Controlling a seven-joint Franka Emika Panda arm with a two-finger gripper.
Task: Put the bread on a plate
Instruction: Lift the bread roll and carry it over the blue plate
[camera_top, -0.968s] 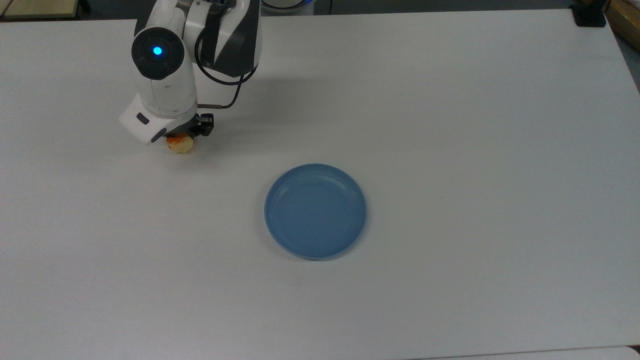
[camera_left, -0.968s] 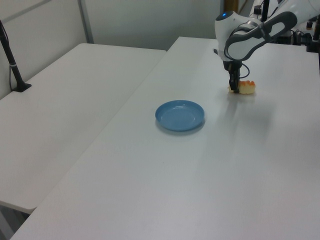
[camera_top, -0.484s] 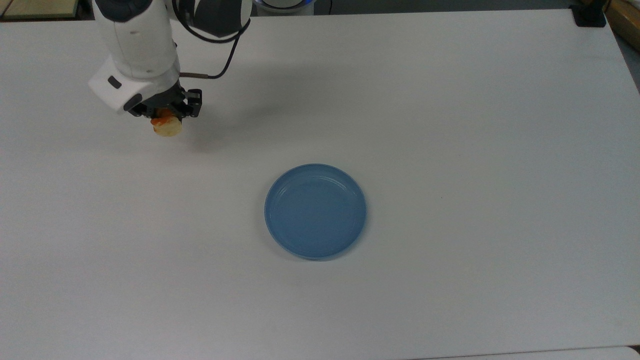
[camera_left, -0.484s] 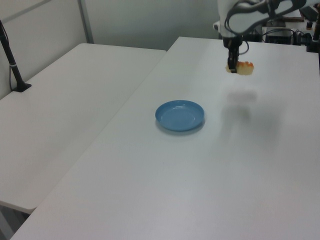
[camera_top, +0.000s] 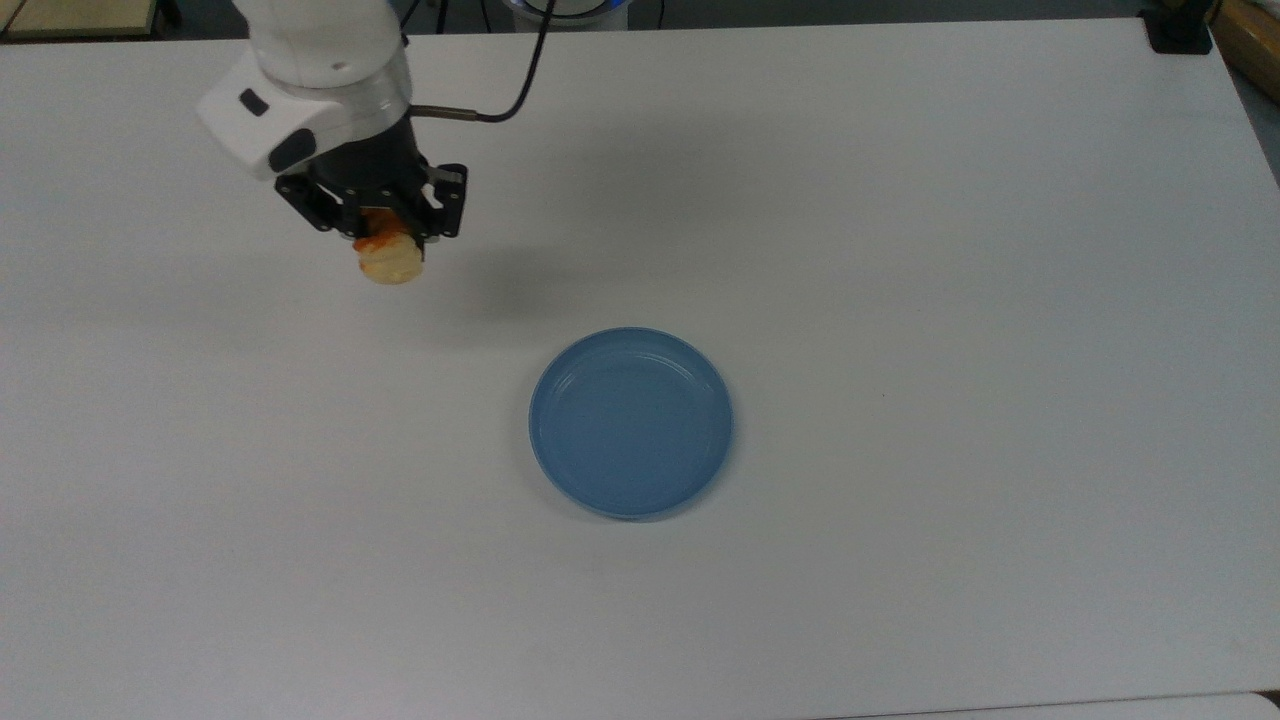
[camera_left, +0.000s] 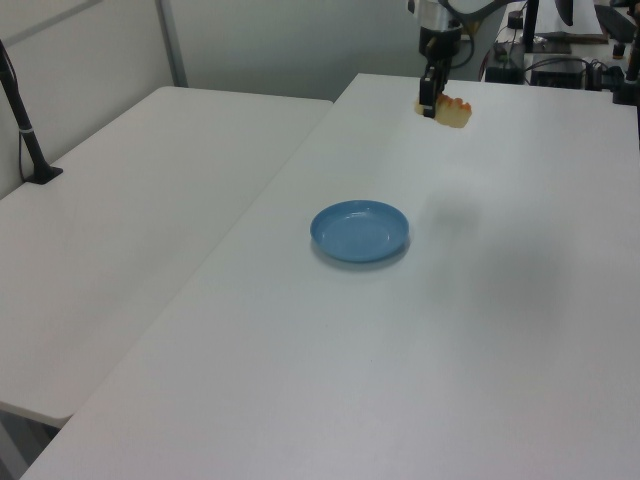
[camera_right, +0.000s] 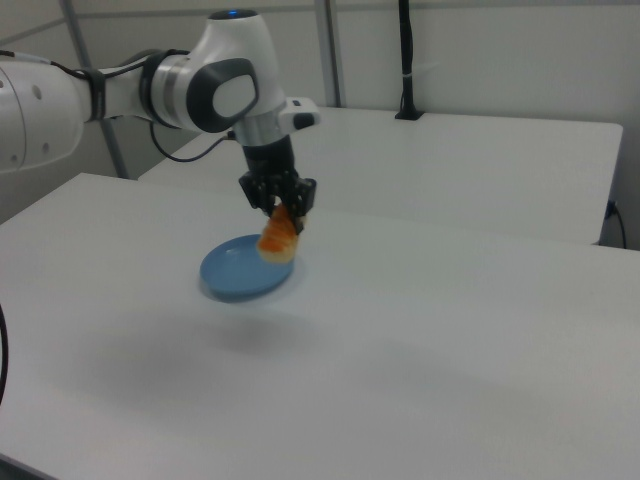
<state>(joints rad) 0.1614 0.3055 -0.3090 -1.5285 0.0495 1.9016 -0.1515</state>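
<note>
The white desk (camera_top: 900, 300) spans the whole top view. At centre frame in the top view the blue plate (camera_top: 631, 421) lies flat on it, with nothing in it. In the upper left of the top view the hand (camera_top: 380, 228) hangs above the desk, clamped on the bread (camera_top: 390, 259). The bread sticks out below the fingertips, tilted, well apart from the plate, its shadow on the desk beneath it.
</note>
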